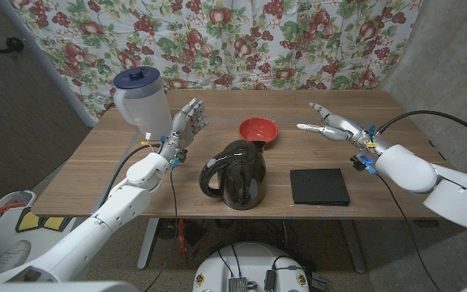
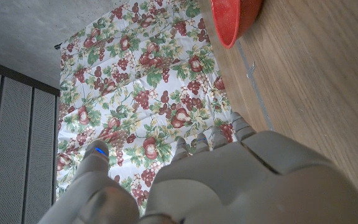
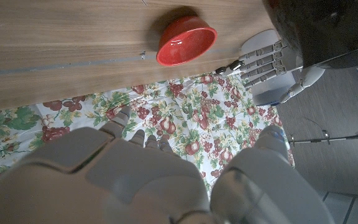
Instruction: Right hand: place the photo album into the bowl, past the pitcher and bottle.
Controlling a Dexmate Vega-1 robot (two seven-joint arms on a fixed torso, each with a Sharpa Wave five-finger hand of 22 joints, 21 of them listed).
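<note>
the photo album [image 1: 319,186] lies flat and closed on the wooden table [image 1: 96,166] toward the near right, a plain black rectangle with no detail readable on its cover; neither hand touches it; the red bowl [image 1: 259,130] sits farther back near the table's middle, its red inside visible in the head view; in the left wrist view the bowl [image 2: 235,18] is cut off by the picture's edge, and in the right wrist view the bowl [image 3: 186,41] shows whole on the wood; the dark glossy pitcher [image 1: 237,174] stands just left of the album and nearer than the bowl, its handle turned to the left; in the right wrist view only a dark curved part of the pitcher [image 3: 322,28] shows at a corner; the clear bottle [image 1: 142,100] with a blue lid stands at the far left.

the right hand [image 1: 331,126] is held above the table on the far right, beyond the album, released with fingers stretched toward the left and grasping nothing; the left hand [image 1: 186,126] stands upright between bottle and bowl, fingers spread apart and holding nothing, its palm side hidden from the head camera; a fruit-patterned curtain [image 1: 258,40] hangs behind the table.
</note>
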